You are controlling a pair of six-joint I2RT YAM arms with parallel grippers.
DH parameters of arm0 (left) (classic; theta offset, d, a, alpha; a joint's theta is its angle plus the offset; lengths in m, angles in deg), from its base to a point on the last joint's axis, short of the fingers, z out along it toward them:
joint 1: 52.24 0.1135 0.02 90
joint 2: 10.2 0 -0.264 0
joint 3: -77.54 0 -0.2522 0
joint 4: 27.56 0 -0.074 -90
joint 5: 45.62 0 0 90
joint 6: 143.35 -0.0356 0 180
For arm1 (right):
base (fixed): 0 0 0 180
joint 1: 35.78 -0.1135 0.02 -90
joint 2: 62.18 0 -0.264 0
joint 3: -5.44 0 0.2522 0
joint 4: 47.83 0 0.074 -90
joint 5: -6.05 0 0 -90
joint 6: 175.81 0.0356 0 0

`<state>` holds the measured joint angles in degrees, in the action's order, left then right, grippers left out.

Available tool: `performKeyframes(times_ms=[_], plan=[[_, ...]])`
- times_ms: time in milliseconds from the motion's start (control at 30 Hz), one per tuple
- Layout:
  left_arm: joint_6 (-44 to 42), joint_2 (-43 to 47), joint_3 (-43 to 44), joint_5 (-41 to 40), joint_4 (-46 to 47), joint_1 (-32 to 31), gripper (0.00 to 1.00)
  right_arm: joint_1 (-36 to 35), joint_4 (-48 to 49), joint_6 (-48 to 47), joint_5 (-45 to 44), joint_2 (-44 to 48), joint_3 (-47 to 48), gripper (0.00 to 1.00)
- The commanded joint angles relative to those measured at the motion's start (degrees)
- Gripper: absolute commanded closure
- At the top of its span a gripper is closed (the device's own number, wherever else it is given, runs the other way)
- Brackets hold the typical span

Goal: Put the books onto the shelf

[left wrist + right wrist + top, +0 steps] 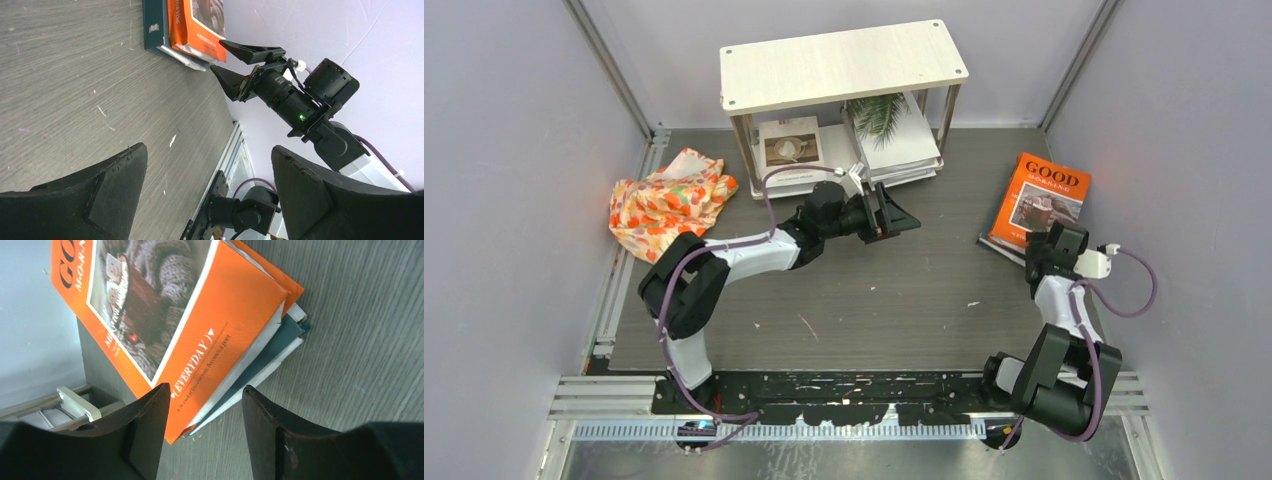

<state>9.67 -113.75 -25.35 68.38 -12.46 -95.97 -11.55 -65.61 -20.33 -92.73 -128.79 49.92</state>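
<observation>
1. The orange book (1039, 200) lies flat on a teal book (155, 25), with the shelf (844, 65) well to its left.
2. The right gripper (205, 395) is at its near corner, fingers apart and clamping nothing. The book's length runs away from them.
3. The left gripper (894, 215) is farther off, spread and empty.

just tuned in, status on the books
Left hand open, empty. Right hand open at corner of orange book. Stacked on teal book, not on shelf. Nothing blocking.
</observation>
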Motion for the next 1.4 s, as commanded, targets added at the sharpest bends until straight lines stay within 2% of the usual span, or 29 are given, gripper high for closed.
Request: performKeyframes(times_ms=[0, 267, 533, 733, 1067, 1367], plan=[[-0.44, -1.62, 5.05, 1.77, 2.37, 0.26, 0.07, 0.29, -0.54, -0.25, -3.81, 2.22, 5.17, 0.40], [-1.82, -7.17, 13.28, 3.49, -2.23, 0.31, 0.07, 1.15, -9.21, -2.64, -10.92, 1.50, 14.21, 0.40], [-4.56, -11.97, 20.69, 4.29, -8.02, 0.22, 0.07, 3.81, -8.12, -6.75, -15.63, -2.90, 16.25, 0.40], [-5.68, -16.67, 26.18, 4.63, -10.13, -0.22, 0.07, 6.98, -2.23, -8.74, -14.62, -7.66, 12.88, 0.40], [-6.47, -18.61, 27.31, 5.50, -11.26, -0.01, 0.07, 8.20, 6.30, -9.75, -10.84, -16.27, 12.13, 0.40], [-5.99, -20.29, 29.58, 5.78, -11.81, 0.39, 0.07, 8.19, 7.09, -10.72, -4.78, -19.55, 14.00, 0.46]])
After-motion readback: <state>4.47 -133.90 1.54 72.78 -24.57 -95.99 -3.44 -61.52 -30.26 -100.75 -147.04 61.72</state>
